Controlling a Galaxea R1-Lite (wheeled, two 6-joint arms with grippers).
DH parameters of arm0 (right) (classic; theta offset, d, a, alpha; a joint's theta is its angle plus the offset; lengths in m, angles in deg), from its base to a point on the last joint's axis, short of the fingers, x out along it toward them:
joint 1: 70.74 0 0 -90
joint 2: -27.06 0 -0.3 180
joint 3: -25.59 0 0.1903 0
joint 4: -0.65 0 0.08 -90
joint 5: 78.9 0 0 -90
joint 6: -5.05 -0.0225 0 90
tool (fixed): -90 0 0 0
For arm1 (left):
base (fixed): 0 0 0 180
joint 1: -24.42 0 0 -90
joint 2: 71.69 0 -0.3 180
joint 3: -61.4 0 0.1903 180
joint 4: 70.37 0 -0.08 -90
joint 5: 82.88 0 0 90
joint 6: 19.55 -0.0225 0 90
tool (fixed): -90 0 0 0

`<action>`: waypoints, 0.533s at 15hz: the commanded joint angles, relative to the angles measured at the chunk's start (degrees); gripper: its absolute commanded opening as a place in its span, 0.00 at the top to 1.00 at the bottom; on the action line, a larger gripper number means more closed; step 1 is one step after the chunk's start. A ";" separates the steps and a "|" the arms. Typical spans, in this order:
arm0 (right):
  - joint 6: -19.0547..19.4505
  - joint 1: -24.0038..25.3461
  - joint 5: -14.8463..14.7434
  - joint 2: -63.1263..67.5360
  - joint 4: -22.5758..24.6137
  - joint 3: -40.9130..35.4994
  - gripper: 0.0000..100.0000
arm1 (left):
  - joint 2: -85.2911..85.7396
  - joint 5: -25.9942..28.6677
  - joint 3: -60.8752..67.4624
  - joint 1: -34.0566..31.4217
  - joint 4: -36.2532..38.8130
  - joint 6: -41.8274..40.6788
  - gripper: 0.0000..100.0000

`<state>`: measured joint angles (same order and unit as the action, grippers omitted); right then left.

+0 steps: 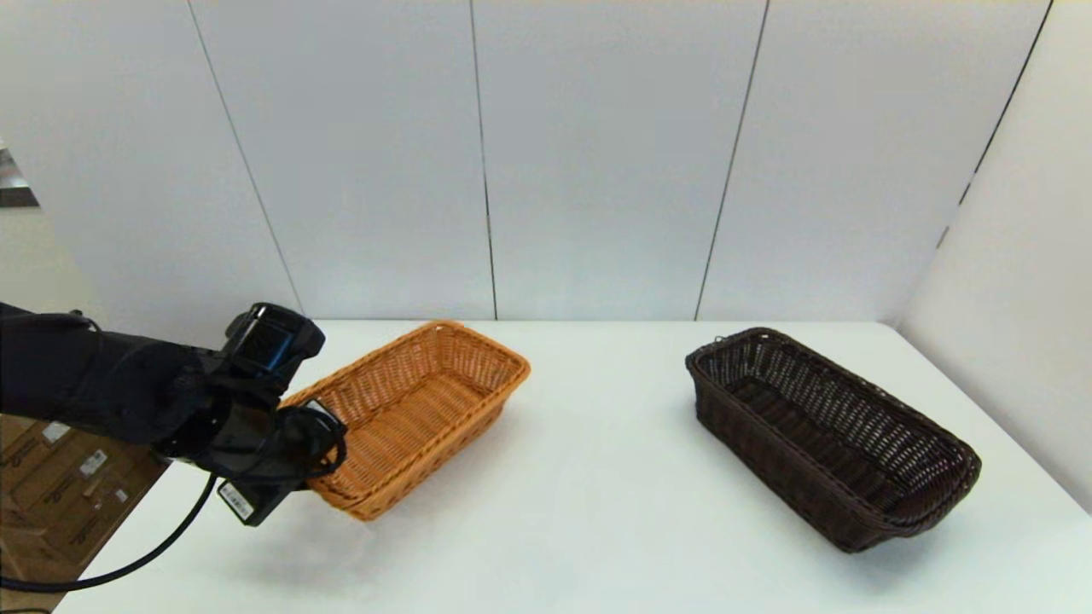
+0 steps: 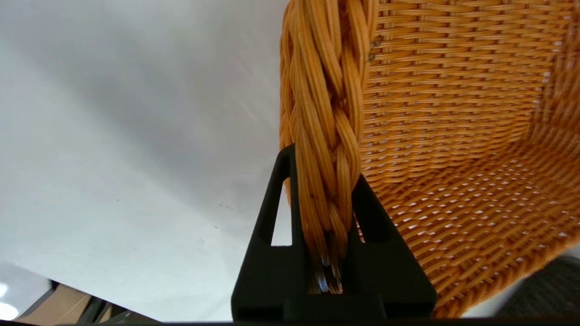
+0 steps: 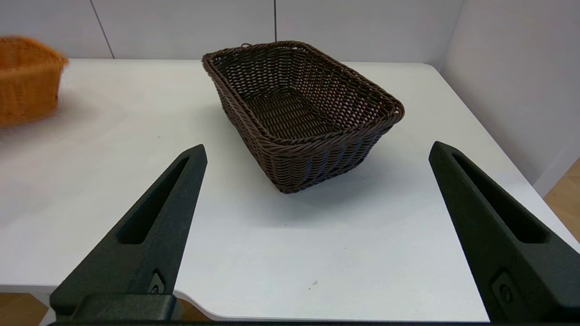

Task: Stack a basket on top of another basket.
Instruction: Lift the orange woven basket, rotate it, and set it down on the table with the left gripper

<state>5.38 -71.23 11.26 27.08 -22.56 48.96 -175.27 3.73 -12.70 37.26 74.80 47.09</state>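
Two baskets on white table (image 1: 597, 512), well apart: orange basket (image 1: 414, 409) at lower left of head view, dark basket (image 1: 832, 435) at right, flat and untouched. Left gripper (image 2: 324, 217) clamped on braided rim (image 2: 326, 113) of orange basket, one finger inside, one outside; near end seemingly raised off table, shadow beneath. Right gripper (image 3: 317, 235) wide open, empty, at near table edge facing dark basket. Step in hand, by judgement: carrying orange basket, in keeping with task wording. Next move: lift clear, travel rightward across frame, align long axes, lower to nest.
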 commanded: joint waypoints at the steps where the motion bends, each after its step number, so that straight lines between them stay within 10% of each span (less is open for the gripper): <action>1: 0.11 -0.04 0.02 -0.02 0.02 0.00 0.00 | 3.56 1.54 0.02 0.00 0.12 0.15 1.00; 8: 0.20 -0.04 0.02 -0.02 0.02 0.00 0.00 | 7.78 8.49 1.34 0.08 2.14 -13.38 1.00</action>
<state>5.56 -71.23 11.26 27.08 -22.58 48.96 -168.35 11.47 -11.58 37.28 77.39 39.01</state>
